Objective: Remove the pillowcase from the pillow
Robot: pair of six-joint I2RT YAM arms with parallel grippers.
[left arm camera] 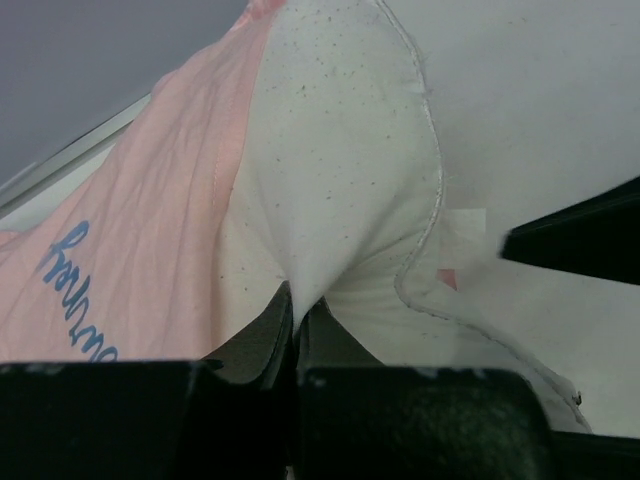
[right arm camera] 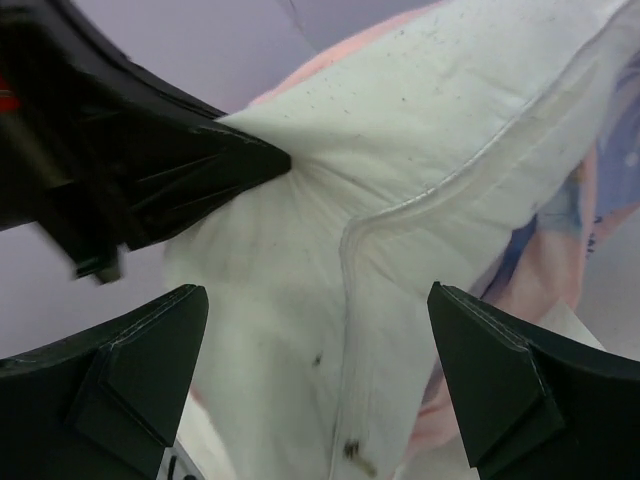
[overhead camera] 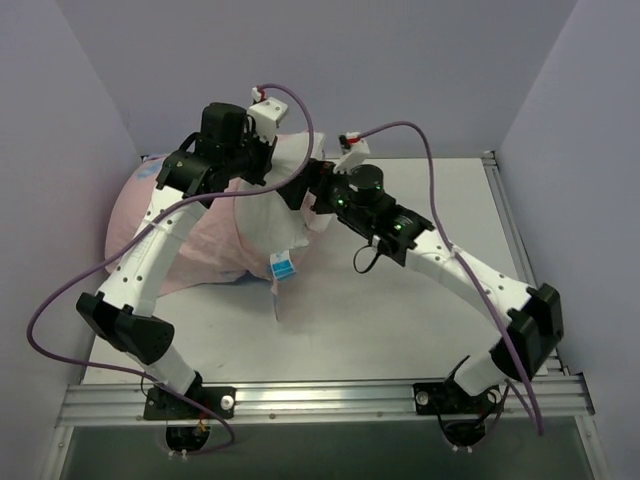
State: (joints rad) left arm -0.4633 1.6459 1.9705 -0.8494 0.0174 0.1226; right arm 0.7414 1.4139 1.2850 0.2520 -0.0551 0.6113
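Top view: the pillow (overhead camera: 268, 225) lay across the upper left of the surface (overhead camera: 380, 320), long axis left to right. Its white end was bare at centre, and the pillowcase (overhead camera: 185, 235) covered the left part. Lilac walls (overhead camera: 420, 70) closed the space in.

Left wrist: the left end effector (left arm camera: 297, 318) was pinched tight on that white end, with pink fabric to the left.

Right wrist: the right end effector (right arm camera: 318, 295) gaped wide astride the pillow, holding nothing.

Top camera looks down from high behind the near edge, taking in the pale grey table (overhead camera: 400, 320). Both wrist cameras sit close on the plump white stuffed pillow (right arm camera: 400, 150), sharing its piped seam.
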